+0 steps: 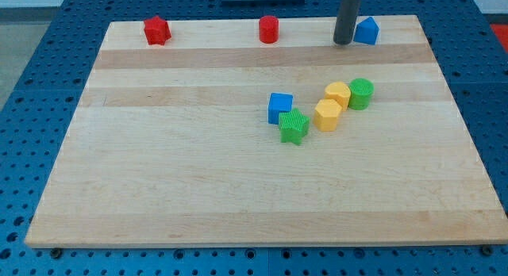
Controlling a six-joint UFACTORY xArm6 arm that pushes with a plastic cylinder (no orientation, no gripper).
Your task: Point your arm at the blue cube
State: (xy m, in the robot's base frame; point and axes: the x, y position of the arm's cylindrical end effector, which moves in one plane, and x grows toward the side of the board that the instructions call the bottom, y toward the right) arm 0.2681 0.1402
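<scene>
One blue cube (279, 108) mid-board, tip (343, 42) top-edge.

The desk (198, 173) is made of pale wood, smooth, with long grain lines and a soft, dull shine. Around it a blue metal plate (48, 86) full of small round holes can be seen. The blue cube (279, 107) looks like matt plastic. The green star block (293, 127) and the green round block (360, 93) are marked with fine ridges. The two yellow blocks (327, 115) look smooth and matt. The rod (345, 18) is dark grey and dull.
</scene>
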